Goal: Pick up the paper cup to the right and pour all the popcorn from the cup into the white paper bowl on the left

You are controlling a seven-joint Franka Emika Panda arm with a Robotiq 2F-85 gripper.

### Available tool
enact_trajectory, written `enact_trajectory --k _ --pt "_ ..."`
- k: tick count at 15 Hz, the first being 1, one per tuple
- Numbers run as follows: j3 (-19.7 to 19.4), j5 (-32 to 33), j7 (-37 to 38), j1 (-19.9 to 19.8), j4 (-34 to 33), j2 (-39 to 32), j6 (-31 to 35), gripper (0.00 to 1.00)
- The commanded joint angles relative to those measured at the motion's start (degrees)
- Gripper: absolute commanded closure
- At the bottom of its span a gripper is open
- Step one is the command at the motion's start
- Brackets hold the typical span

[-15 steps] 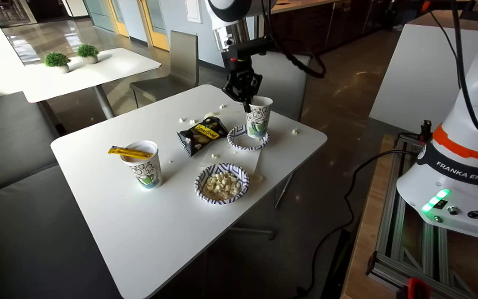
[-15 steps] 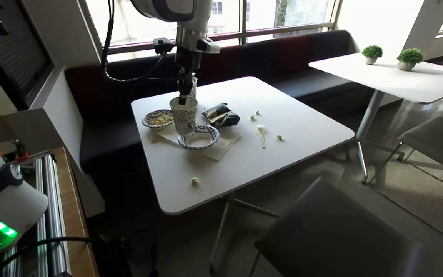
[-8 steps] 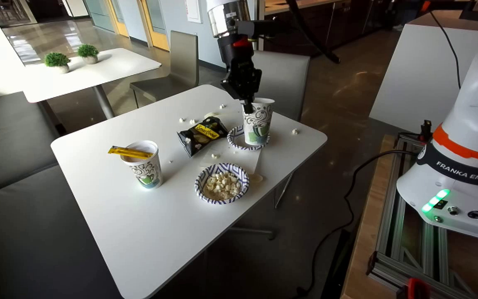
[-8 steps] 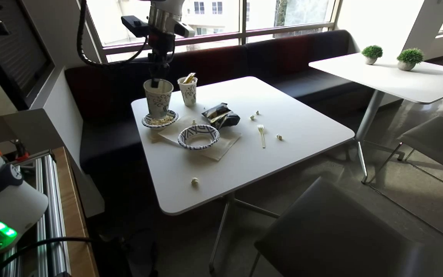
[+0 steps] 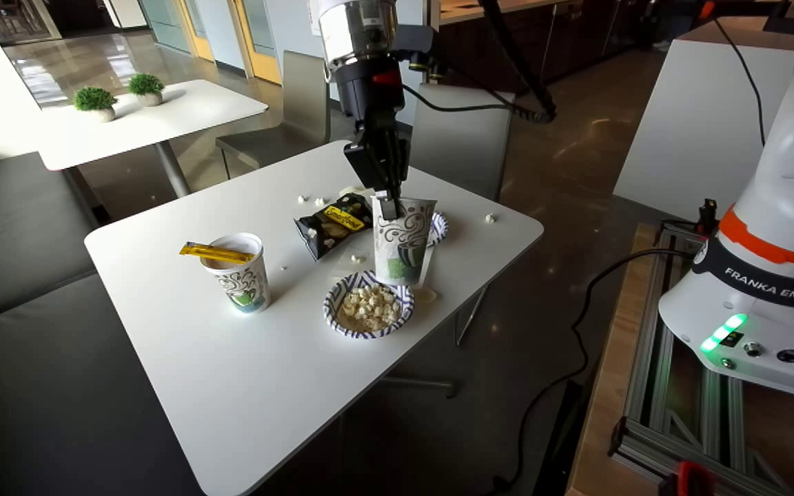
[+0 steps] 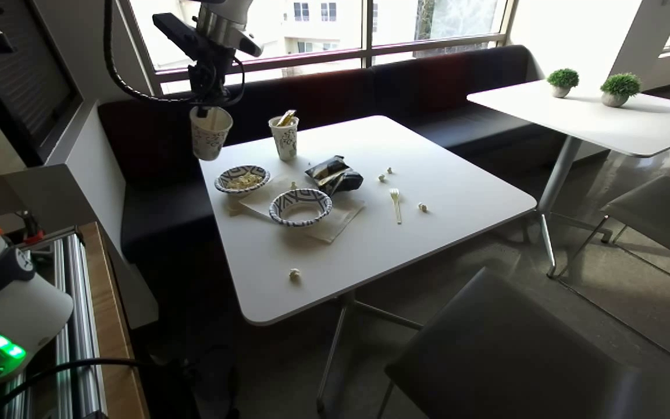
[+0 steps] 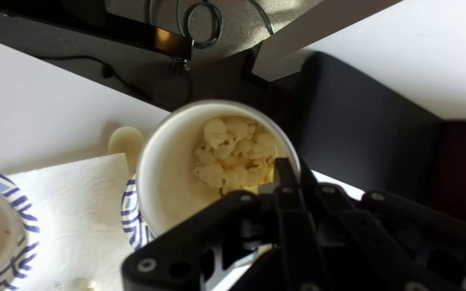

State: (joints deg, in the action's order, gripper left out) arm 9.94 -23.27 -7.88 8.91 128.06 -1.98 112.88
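Note:
My gripper is shut on the rim of a patterned paper cup, one finger inside and one outside. In the wrist view the cup holds popcorn at its bottom. The cup hangs near upright above the table's edge, beside and above a blue-patterned white paper bowl with popcorn in it. In an exterior view the gripper and cup are above and left of that bowl. A second such bowl looks empty; the cup partly covers it in an exterior view.
Another paper cup with a yellow packet stands on the table. A black snack bag, a napkin, a fork and loose popcorn pieces lie around. A chair stands at the table.
My gripper has carried the cup from above the empty bowl toward the popcorn-filled bowl. The bowls and other table items stay put.

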Motion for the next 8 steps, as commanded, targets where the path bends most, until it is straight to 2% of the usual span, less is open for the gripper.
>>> enact_trajectory --k 1,5,8 --pt "-0.46 -6.65 -8.67 -0.73 -2.23 -3.82 -1.59 0.99" --pt "-0.75 -13.64 -19.56 -3.03 -5.92 -10.23 -5.44 0.99" --pt "-0.71 -16.31 -23.69 -4.78 -8.89 -14.73 -8.41 0.99"
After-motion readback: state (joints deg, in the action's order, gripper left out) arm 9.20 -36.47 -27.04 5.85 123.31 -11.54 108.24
